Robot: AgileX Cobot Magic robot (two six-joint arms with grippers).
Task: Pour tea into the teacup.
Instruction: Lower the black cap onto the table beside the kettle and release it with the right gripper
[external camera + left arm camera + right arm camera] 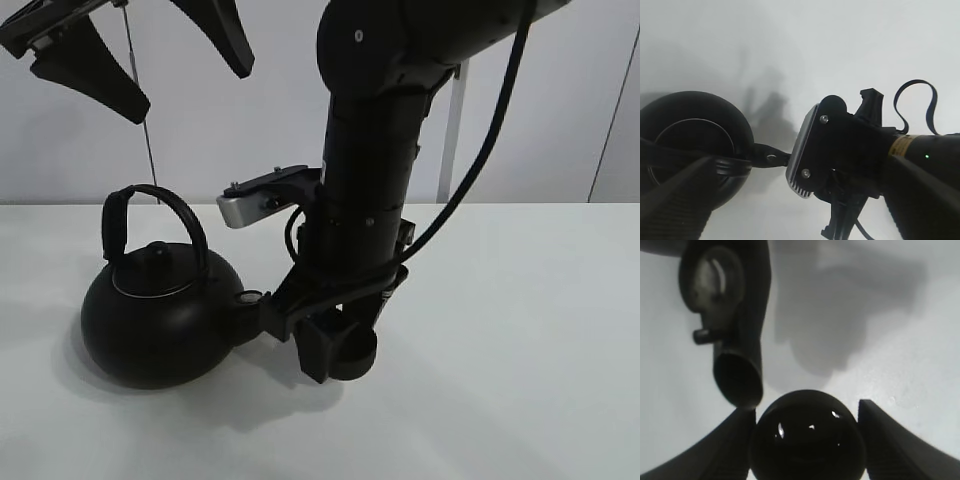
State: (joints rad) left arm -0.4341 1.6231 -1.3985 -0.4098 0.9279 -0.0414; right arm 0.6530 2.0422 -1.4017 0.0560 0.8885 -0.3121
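Right claw [340, 348] grips the teacup [806, 440] beside the kettle [150, 320], at its spout. Left claw [190, 90] hangs wide above.

From the high camera the right gripper [335, 348] hid most of the teacup [360, 352], and only a dark curve of its side showed. The left gripper [190, 90] was cut off by the top edge. In the right wrist view the picture's edge cut the teacup, whose contents could not be told, and the kettle [735, 375] showed only a blurred spout.
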